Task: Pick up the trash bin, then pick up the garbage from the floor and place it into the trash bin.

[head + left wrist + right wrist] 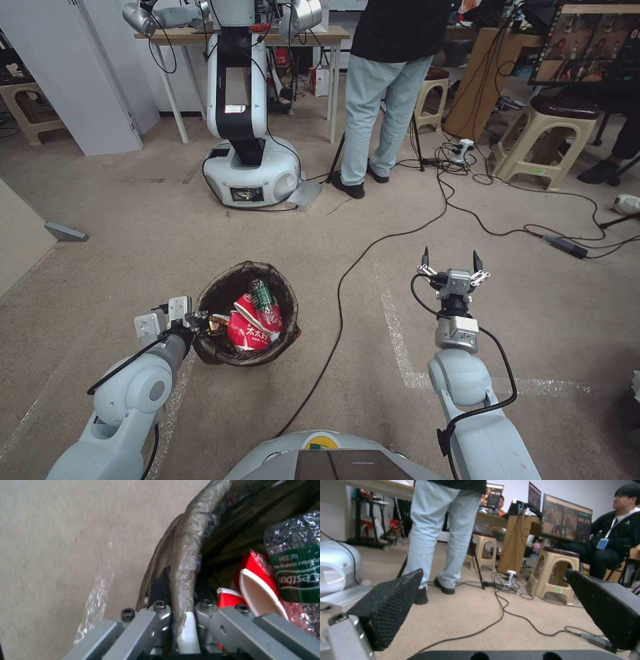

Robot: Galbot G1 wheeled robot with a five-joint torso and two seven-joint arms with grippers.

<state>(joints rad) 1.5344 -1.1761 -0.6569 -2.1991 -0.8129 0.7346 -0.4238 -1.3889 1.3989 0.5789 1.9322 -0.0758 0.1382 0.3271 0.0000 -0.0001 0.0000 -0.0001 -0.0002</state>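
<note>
The trash bin [215,293], lined with a dark bag folded over its rim, hangs just above the carpet in front of me on the left. My left gripper [199,322] is shut on its left rim [190,555], one finger inside and one outside. Inside the bin lies garbage: red-and-white crushed noodle bowls [248,328] [256,580] and a clear bottle with a green label [262,295] [296,575]. My right gripper [451,255] [493,580] is held out over the floor to the right, open, with nothing between its black pads [390,605].
Another white robot [250,153] stands ahead by a table. A person [380,100] stands right of it. Black cables [347,280] trail across the carpet between my arms and to the right. Plastic stools [543,140] and monitors are at the back right. A white tape line [400,340] marks the floor.
</note>
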